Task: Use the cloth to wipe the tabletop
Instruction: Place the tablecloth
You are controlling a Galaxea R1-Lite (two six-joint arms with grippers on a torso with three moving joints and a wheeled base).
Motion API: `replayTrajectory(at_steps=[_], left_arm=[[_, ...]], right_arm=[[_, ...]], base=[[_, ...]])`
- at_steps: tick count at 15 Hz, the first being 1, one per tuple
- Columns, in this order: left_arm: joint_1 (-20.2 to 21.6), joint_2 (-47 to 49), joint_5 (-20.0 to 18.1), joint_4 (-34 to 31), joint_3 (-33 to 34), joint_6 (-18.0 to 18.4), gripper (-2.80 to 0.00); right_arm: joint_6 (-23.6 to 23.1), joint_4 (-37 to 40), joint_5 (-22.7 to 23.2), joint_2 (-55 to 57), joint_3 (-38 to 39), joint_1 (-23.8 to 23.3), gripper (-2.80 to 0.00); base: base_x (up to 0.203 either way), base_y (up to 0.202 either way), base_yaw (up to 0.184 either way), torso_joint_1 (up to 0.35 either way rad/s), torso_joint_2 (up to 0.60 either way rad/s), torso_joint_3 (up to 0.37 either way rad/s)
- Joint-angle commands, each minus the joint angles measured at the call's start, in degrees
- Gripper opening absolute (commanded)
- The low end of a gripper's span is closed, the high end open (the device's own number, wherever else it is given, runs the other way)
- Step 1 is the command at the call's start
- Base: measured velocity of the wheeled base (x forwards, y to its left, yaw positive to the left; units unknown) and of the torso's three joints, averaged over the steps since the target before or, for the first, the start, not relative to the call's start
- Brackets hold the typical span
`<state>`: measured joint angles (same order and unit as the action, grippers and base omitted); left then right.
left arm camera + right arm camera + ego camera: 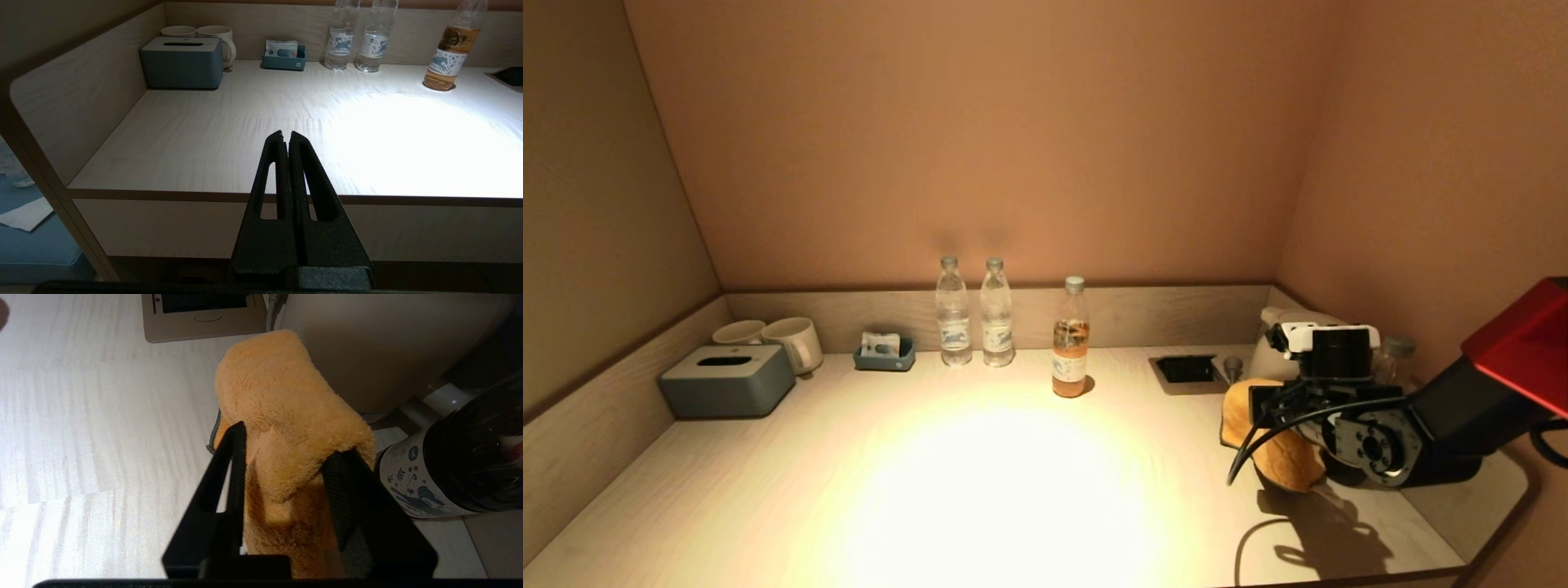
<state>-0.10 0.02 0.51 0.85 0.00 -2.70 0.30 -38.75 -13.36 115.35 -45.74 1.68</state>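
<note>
We have our right pincer (pixel 286 457) clamped on the soft, fluffy yellow-orange microfibre cloth (pixel 286 416), its two black wedge-shaped fingers (pixel 233 465) pressed into the pile on either side so that a thick fold bulges out ahead of the tips; this bunched hold looks chosen to leave a padded face free for rubbing. From the head view the cloth (pixel 1278 445) hangs from the pincer just above the pale wood-grain bench (pixel 980 474), at its right end, and a strip of grey edging shows on one side. Just beyond the cloth stands a smooth, rounded white kettle (pixel 388 347), and close beside the pincer a clear plastic bottle with a printed label (pixel 441 473); both crowd the hold, so we judge the first stroke should go away from them, toward the open, brightly lit middle. Ahead of the pincer a square recessed socket plate (pixel 204 314) sits flush in the bench. Well apart stands an amber drink bottle (pixel 1070 343), then two clear water bottles (pixel 974 314), and farthest a grey tissue box (pixel 727 380). Our left pincer (pixel 286 136) waits off the front edge, its fingers pressed together on nothing.
</note>
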Motion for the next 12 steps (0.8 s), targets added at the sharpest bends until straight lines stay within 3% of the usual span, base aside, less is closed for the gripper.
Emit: replayTrajectory(at_steps=[1,6,12], left_arm=[[0.0,0.0,0.0,0.0,0.0,0.0,-2.80],[0.0,0.0,0.0,0.0,0.0,0.0,-2.80],[0.0,0.0,0.0,0.0,0.0,0.0,-2.80]], right_arm=[[0.0,-0.2,-0.1,0.3,0.3,0.1,0.00],[-0.1,-0.3,-0.2,-2.0,1.5,0.2,0.00],[-0.8,0.0,-0.6,-7.5,7.5,3.7,0.00]], base=[[0.000,0.000,0.000,0.000,0.00,0.000],[0.000,0.000,0.000,0.000,0.00,0.000],[0.000,0.000,0.000,0.000,0.00,0.000]])
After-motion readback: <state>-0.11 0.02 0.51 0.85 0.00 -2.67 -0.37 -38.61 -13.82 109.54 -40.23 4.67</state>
